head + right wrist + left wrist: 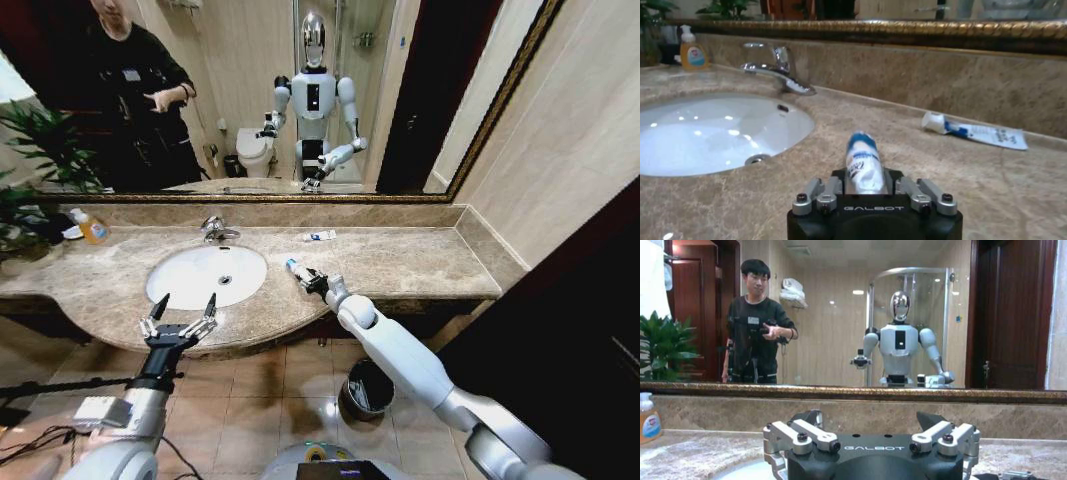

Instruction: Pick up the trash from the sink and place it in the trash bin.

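While a small white tube (pixel 862 162) is pinched in the right claw (pixel 312 281) over the surface (pixel 400 262) beside the sink (pixel 206 276), carrying is begun; the trash bin (pixel 366 389) below must be reached. The left claw (pixel 179 322) is held spread.

A tube (pixel 320 236) lies on the counter (pixel 420 262), right of the sink (pixel 206 275).

Orange soap bottle (pixel 92 228) beside leafy plant (pixel 35 150), perhaps touching.

My marble counter (pixel 400 262) carries a white tube (pixel 320 236) near the backsplash (soap bottle (pixel 92 228) far left).
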You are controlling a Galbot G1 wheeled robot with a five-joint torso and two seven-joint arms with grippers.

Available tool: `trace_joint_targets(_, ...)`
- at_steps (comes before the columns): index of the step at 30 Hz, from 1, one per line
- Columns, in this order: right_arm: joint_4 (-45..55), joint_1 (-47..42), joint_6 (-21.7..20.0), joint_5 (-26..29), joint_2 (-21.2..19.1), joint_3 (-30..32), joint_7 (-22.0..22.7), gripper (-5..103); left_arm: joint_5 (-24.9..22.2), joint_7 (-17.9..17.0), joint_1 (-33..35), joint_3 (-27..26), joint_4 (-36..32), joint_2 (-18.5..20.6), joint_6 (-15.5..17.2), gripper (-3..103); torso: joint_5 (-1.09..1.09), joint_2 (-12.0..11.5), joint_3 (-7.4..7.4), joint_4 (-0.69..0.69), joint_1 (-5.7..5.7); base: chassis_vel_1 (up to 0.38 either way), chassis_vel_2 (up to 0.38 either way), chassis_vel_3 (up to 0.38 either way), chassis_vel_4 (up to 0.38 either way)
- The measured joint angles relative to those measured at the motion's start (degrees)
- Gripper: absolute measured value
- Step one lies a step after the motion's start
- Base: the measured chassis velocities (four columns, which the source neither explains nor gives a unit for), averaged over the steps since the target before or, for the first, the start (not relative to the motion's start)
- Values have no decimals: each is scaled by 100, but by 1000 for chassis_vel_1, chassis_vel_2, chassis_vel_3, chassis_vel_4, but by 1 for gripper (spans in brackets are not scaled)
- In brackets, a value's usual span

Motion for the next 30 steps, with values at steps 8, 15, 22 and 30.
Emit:
trace_joint_targets(8,537,-263,-73,25,-259,277,86,14,0,0,0,0,0,-1,0,100,0,0,0,-1,0,0,0,0,0)
trace_joint_targets(15,736,-369,-179,45,-291,367,154,11,0,0,0,0,0,0,0,100,0,0,0,0,0,0,0,0,0)
trace_joint_targets(22,745,-299,-307,371,-9,22,1153,37,0,0,0,0,0,0,0,100,-2,0,0,0,0,0,0,0,0)
trace_joint_targets(30,642,-82,-665,1084,481,-364,2718,65,0,0,0,0,0,0,0,100,-1,0,0,0,0,0,0,0,0)
